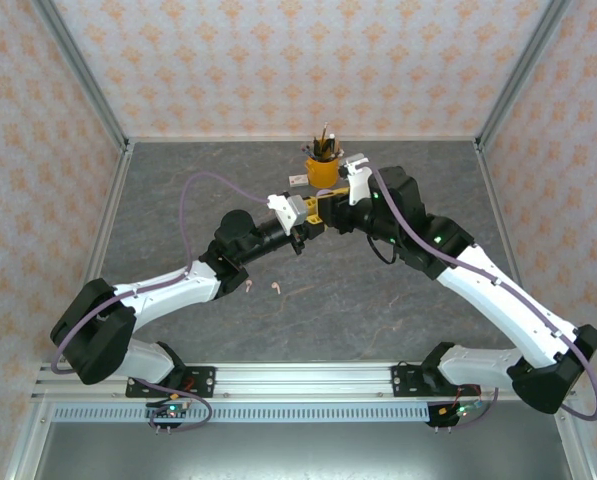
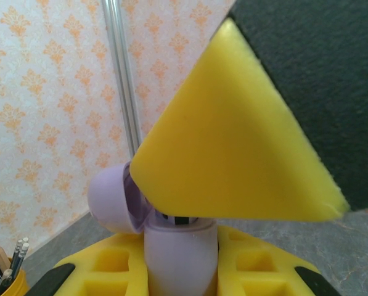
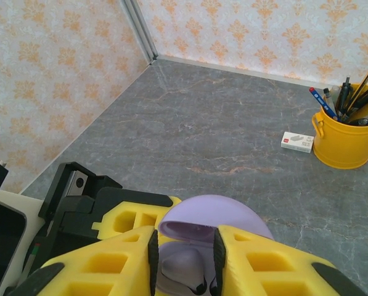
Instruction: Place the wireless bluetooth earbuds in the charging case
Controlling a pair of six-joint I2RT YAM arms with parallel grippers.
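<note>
Grey table (image 1: 178, 200); open-lidded lilac case (image 2: 177, 268) tight in left end effector (image 2: 182, 250); right end effector (image 3: 184, 262), grip unclear.

Top external: high over the table's (image 1: 428, 185) 6 o'clock edge, facing down toward 12; far, whole surface framed. Left wrist: very near, roughly level, lilac case (image 2: 180, 256) at 6 o'clock. Right wrist: near, tilted down across the table. All three share the pencil cup (image 1: 323, 172); both wrists share the case
</note>
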